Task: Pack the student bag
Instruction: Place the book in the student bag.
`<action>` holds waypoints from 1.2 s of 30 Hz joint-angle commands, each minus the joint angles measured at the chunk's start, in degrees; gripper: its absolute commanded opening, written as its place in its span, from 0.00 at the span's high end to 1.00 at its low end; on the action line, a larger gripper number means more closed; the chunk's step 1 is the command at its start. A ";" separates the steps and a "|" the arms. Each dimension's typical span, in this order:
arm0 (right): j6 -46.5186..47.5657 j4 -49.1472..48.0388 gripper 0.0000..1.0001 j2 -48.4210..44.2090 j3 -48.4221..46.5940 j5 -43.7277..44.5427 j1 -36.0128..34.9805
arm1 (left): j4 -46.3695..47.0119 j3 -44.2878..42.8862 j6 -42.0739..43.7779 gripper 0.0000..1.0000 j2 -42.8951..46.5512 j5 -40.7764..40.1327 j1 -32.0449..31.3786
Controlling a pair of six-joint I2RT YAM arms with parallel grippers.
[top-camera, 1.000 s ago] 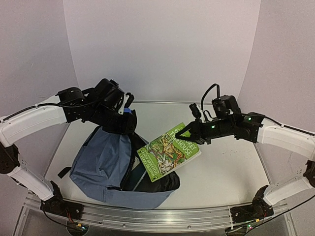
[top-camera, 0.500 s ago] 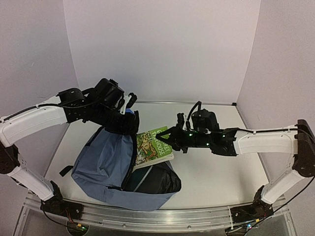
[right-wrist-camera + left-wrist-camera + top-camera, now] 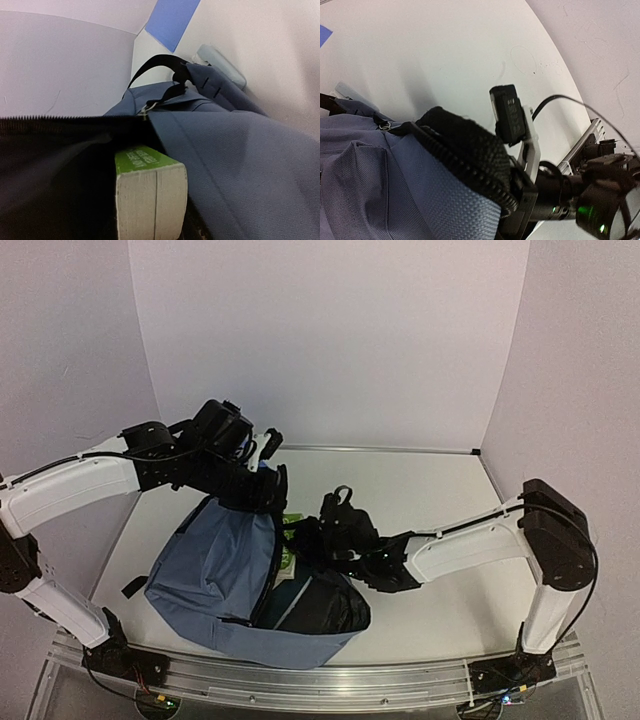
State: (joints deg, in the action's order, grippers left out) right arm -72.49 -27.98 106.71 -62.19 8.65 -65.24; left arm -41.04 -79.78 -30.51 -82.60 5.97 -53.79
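Observation:
The slate-blue student bag lies left of centre, its dark mouth facing right. My left gripper is shut on the bag's padded black top edge and holds it up. My right gripper reaches into the opening, shut on a green book of which only a sliver shows from above. In the right wrist view the green book stands end-on, page edges toward the camera, between the dark lining and the blue bag wall. The right fingers themselves are hidden.
A black strap with a buckle runs over the bag's far end. Beyond it a pale flat object and a patch of blue tape lie on the white table. A metal rail lines the near edge.
My right arm has swung left and carried the green book from above the table into the bag's mouth, where it is now mostly hidden. The left gripper has kept its hold.

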 commanded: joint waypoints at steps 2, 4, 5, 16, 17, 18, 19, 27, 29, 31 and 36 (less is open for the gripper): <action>3.85 -9.12 0.99 4.24 -7.57 11.01 -3.49 | 10.49 -0.71 -0.72 1.00 0.16 3.67 0.64; 4.35 -8.94 0.90 6.11 -8.55 9.56 -3.50 | 11.29 0.03 -1.11 1.00 0.41 4.05 1.11; 4.61 -8.67 0.83 6.62 -9.03 8.88 -3.50 | 11.75 0.55 -1.36 1.00 0.64 4.21 1.39; 13.73 2.60 0.21 -6.69 -0.95 16.72 -4.56 | 13.38 6.52 -3.69 1.00 4.10 5.51 5.62; 13.92 3.92 0.19 -8.54 0.25 17.68 -4.70 | 13.47 6.91 -3.77 1.00 4.29 5.68 5.93; 13.59 5.21 0.16 -9.83 1.74 18.60 -4.72 | 13.64 7.28 -3.84 1.00 4.41 5.81 6.18; 12.74 6.27 0.14 -11.92 3.27 19.78 -4.72 | 13.88 7.66 -3.85 1.00 4.46 6.01 6.36; 13.32 12.28 0.02 -24.77 11.74 33.18 -4.72 | 16.57 8.72 -1.51 0.95 2.70 12.31 6.69; 16.12 13.79 0.02 -27.80 12.24 36.67 -4.69 | 16.28 8.40 -0.62 0.82 1.79 14.02 6.69; 19.49 14.63 0.02 -30.08 12.16 39.49 -4.55 | 15.88 8.03 -0.49 0.58 1.53 14.61 6.70; 28.22 17.74 0.02 -34.23 9.97 41.93 -2.59 | 15.60 7.70 -0.85 0.16 2.49 13.86 7.25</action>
State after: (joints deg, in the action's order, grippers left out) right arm -53.01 -13.65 76.10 -50.13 45.01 -69.30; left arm -27.80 -70.78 -32.36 -80.95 19.13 -47.40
